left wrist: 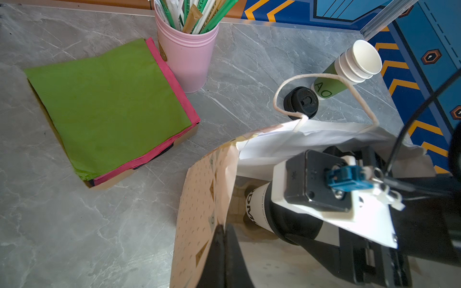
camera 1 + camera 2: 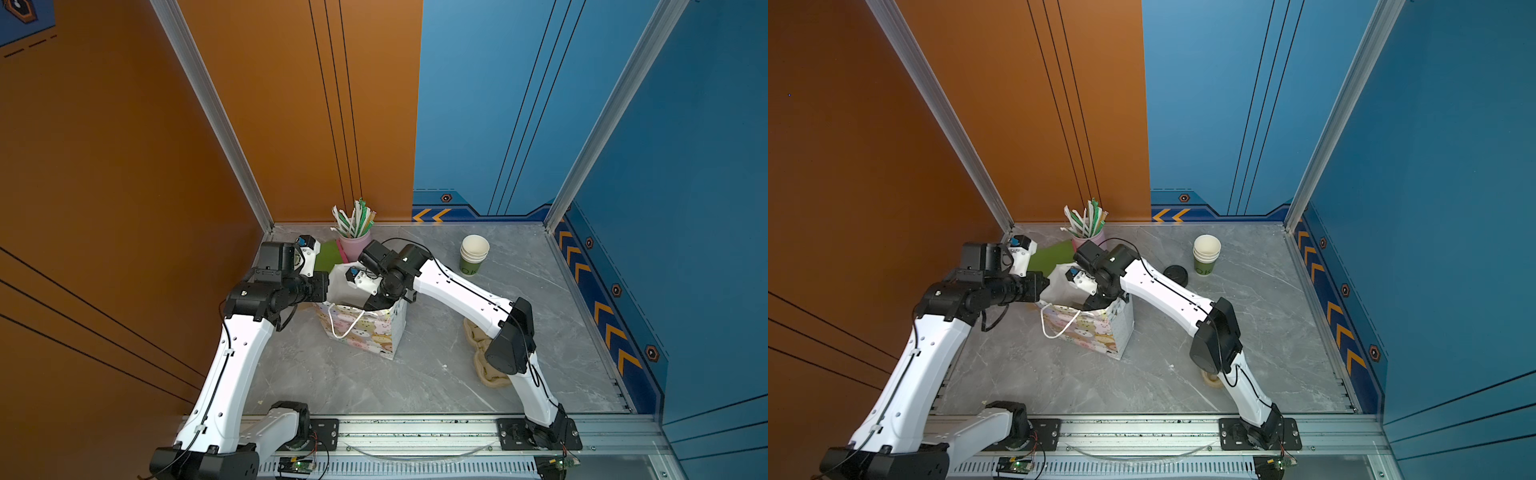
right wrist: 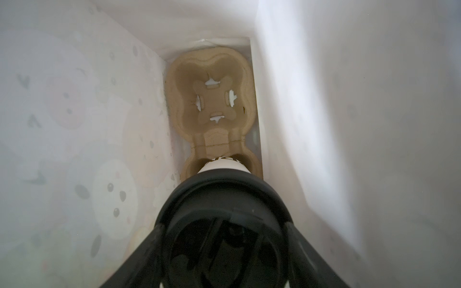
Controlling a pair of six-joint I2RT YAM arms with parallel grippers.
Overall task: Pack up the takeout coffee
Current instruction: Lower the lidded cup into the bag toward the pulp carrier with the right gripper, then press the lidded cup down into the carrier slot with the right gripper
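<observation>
A: Where is the coffee (image 3: 224, 167)?
B: Inside the bag (image 2: 365, 332), mid-tabletop, with its base at a socket of the carrier (image 3: 212, 74). The left gripper (image 1: 223, 232) pinches the bag's rim, and the right gripper (image 3: 224, 224) clasps the coffee by its lid.
A: Risks?
B: I judge the lid may pop off, or the cup may tip if it misses the socket. A slipped rim would fold inward.
A: Writing?
B: "DM", partly hidden, on the coffee, and "AO" on the cup stack (image 1: 349, 69) near the far edge.

White cup (image 1: 258, 207) w/ black lid (image 3: 224, 199); cartoon-print bag (image 2: 365, 332).
</observation>
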